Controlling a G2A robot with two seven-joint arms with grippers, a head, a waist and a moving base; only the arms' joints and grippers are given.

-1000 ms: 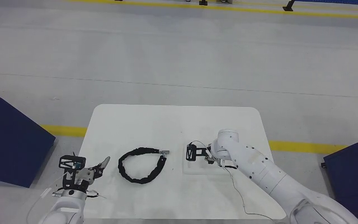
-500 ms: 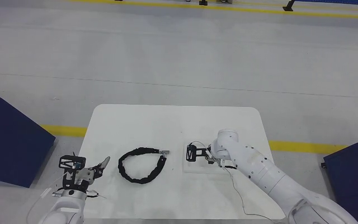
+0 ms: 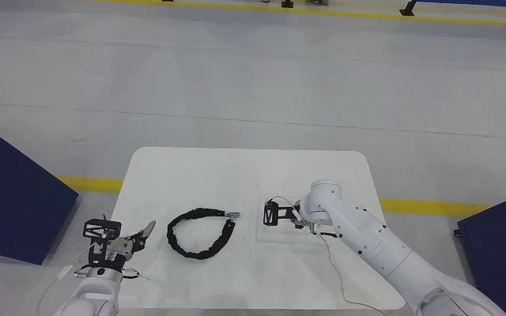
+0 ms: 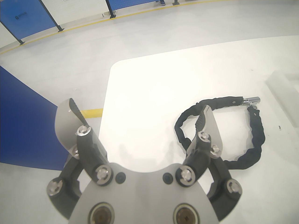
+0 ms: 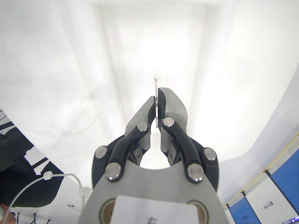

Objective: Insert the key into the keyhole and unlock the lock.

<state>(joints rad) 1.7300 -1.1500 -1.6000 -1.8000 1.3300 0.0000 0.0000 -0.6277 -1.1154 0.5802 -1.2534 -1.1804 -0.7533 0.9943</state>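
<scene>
Surface [image 3: 237, 170]: white, rounded corners, carrying the items below.
Tray [image 3: 273, 239]: shallow, white, just to the right of the chain lock [image 3: 198, 235].
Chain lock: black-sleeved loop lying flat, with its metal cylinder [image 3: 232, 213] at the end nearest the tray.
Left hand [image 4: 138, 104]: near the chain lock on its left, fingers spread wide, holding nothing.
Right hand [image 5: 157, 96]: over the tray, right of the chain lock, fingers pinched on the key [image 5: 155, 89].
Key: thin metal, seen edge-on, apart from the chain lock.

place: industrial test hall | grey floor [image 3: 237, 71], yellow lines [image 3: 91, 184] | blue-and-white partition panels [image 4: 70, 3] on black stands
</scene>
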